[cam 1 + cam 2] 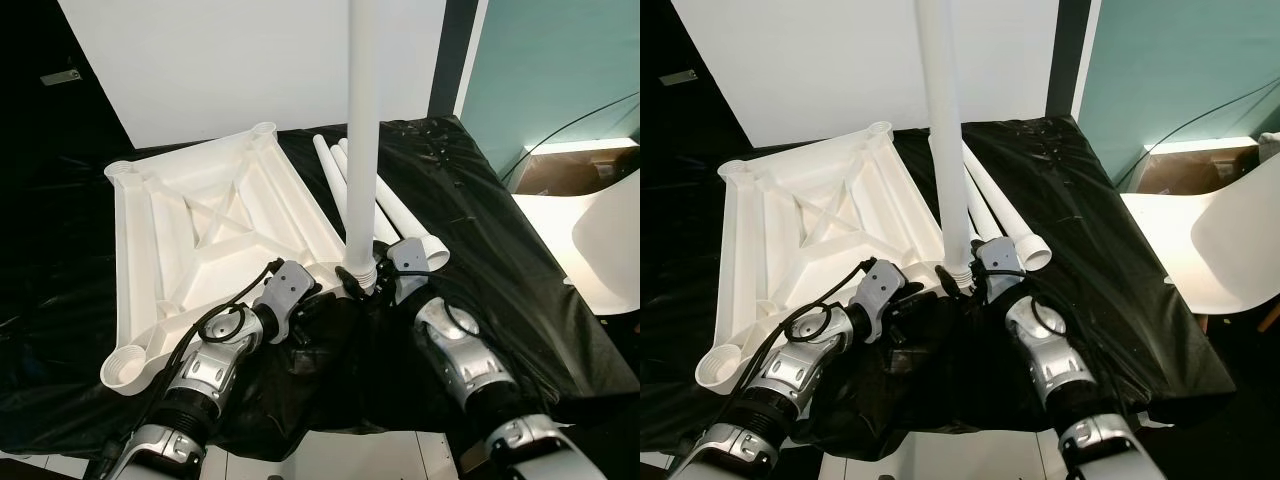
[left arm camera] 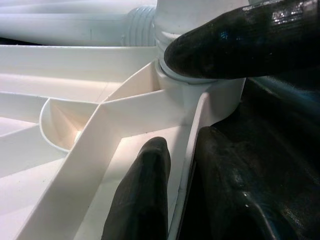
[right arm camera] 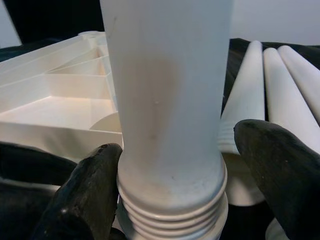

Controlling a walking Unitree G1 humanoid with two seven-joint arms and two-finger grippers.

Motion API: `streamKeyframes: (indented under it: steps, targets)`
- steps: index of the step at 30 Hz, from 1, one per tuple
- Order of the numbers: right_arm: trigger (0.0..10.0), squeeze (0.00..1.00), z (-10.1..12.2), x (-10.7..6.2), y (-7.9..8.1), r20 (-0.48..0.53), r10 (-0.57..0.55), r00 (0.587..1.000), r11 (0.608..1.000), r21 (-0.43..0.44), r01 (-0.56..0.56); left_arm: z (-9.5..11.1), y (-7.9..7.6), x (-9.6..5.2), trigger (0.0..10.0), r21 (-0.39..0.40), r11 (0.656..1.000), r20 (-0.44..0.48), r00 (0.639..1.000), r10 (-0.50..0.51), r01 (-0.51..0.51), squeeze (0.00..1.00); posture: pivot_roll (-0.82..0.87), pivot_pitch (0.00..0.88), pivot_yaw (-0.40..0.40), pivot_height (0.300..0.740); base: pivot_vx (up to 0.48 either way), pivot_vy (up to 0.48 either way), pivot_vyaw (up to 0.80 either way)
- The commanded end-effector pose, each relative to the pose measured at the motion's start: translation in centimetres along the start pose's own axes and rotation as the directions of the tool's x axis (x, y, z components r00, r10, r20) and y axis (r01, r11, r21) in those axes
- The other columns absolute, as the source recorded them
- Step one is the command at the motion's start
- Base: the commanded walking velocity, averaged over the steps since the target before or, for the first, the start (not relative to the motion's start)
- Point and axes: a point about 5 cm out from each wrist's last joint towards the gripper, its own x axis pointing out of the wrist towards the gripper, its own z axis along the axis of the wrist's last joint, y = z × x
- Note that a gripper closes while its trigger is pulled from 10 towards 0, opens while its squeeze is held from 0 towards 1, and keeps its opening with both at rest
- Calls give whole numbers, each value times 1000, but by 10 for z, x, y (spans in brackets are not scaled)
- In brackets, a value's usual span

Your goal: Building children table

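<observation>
A white plastic tabletop [image 1: 200, 230] lies upside down on a black cloth, ribs facing up. One white leg [image 1: 362, 130] stands upright in the socket at its near right corner, threads showing at the base [image 3: 172, 210]. My right gripper [image 1: 375, 278] is open and straddles the leg's base; one finger [image 3: 95, 190] touches it and the other finger [image 3: 280, 170] stands just off it. My left gripper [image 1: 320, 290] is closed about the tabletop's edge wall beside that corner socket [image 2: 200, 95], one finger [image 2: 240, 40] outside the wall and one finger [image 2: 145, 190] inside it.
Three loose white legs [image 1: 385, 200] lie side by side on the black cloth [image 1: 500, 260] behind the upright leg. A white chair [image 1: 1230, 240] and a cardboard box [image 1: 560, 170] stand to the right, beyond the cloth's edge. A white board leans at the back.
</observation>
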Motion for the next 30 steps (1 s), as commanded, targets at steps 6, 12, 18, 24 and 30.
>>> streamKeyframes:
  steps: [6, 12, 18, 24, 30]
  targets:
    - [9961, 0, 15, 7, -24, 30, 2, 1000, 999, -39, -1, -22, -11, -1, 10000, -41, 997, -93, 993, -71, 67, 0, -54, 0, 63, 740, 0, 0, 0]
    - [2980, 0, 16, 11, -17, 32, 61, 998, 998, -34, -60, -23, -14, -1, 10000, -41, 997, -93, 993, -76, 73, 0, -50, 0, 63, 740, 0, 0, 0]
    - [0, 0, 11, 11, -18, 4, 88, 996, 996, -28, -88, -23, -14, -2, 10000, -42, 996, -94, 993, -76, 72, 0, -47, 0, 59, 740, 0, 0, 0]
    - [0, 0, 2, 3, -28, -18, -162, 987, 987, -7, 162, -22, -13, -1, 10000, -42, 997, -90, 994, -68, 65, 0, -46, 0, 52, 740, 0, 0, 0]
    - [0, 0, -16, -16, 7, -45, -278, 960, 960, 31, 279, -23, -14, -1, 10000, -46, 997, -90, 994, -66, 62, 0, -50, 0, 51, 740, 0, 0, 0]
